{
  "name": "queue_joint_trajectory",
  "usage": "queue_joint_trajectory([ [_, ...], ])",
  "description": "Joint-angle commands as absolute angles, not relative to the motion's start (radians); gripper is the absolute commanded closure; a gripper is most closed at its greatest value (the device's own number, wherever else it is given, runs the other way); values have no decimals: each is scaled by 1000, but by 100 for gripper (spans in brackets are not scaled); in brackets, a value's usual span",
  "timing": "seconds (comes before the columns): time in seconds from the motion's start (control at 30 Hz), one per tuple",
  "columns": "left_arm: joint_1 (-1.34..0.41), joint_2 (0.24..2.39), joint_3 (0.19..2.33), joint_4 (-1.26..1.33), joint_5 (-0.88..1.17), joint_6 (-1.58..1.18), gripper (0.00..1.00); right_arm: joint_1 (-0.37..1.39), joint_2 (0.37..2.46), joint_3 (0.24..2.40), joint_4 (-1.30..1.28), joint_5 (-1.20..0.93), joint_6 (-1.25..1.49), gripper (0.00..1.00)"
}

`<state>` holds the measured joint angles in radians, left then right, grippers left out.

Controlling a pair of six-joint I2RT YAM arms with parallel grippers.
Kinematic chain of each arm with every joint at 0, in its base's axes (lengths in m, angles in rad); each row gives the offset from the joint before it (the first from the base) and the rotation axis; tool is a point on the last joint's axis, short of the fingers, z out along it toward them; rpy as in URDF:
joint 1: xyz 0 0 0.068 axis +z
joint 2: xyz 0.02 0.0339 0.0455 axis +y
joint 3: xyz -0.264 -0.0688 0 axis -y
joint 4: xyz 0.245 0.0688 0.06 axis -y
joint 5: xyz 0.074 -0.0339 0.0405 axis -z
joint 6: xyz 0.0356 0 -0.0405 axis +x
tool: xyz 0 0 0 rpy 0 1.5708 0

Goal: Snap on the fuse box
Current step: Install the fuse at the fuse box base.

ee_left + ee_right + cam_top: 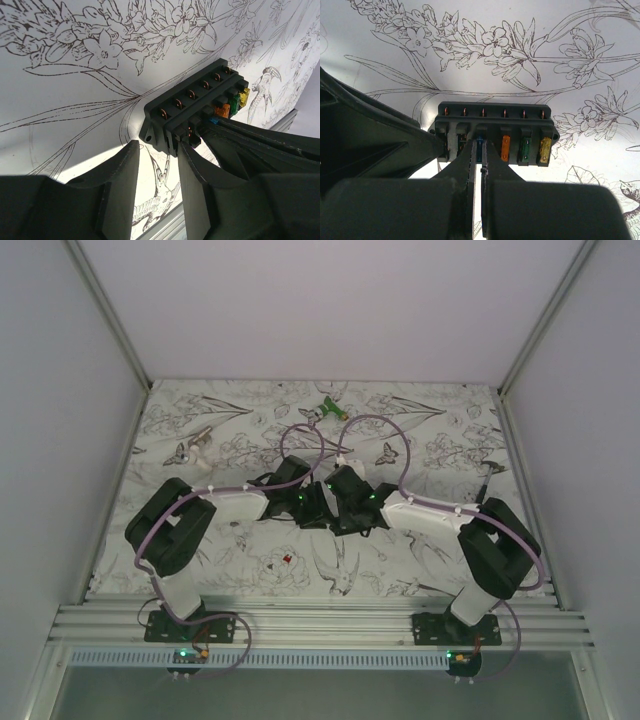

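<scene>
The black fuse box (495, 119) has six slots, with orange (505, 148), green (525, 148) and yellow (545, 150) fuses seated at its right end. It also shows in the left wrist view (192, 102). My right gripper (480, 156) is shut on a small blue fuse (479, 144) at the third slot. My left gripper (160, 145) is part open at the box's left end and does not hold it. In the top view both grippers (312, 506) (345, 506) meet at mid-table and hide the box.
A green-and-white gadget (328, 408) lies at the far middle of the flower-printed mat (420, 430). A tiny red fuse (287, 559) lies near the front, left of centre. A small dark tool (490, 468) lies at the right edge. Walls close in both sides.
</scene>
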<state>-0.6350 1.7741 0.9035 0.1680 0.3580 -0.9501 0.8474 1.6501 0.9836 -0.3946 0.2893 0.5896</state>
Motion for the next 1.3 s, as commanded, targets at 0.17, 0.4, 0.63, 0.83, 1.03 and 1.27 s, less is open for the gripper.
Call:
queue_joint_trajectory([
  [0.17,-637,1762,904,152,364,-948,61,853,1625,1019,-435,265,518,89],
  [0.4,-636,1745,900,142,360,-944,61,852,1604,1089,-428,243,481,74],
  [0.63,-637,1738,903,126,358,-931,60,834,1602,1122,-480,243,491,72],
  [0.83,-635,1737,910,113,357,-922,60,832,1629,1131,-518,242,505,72],
  [1.03,-612,1712,882,100,340,-927,60,847,1669,1142,-527,252,549,71],
  [1.27,-588,1671,844,91,323,-918,57,879,1698,1147,-540,364,612,71],
])
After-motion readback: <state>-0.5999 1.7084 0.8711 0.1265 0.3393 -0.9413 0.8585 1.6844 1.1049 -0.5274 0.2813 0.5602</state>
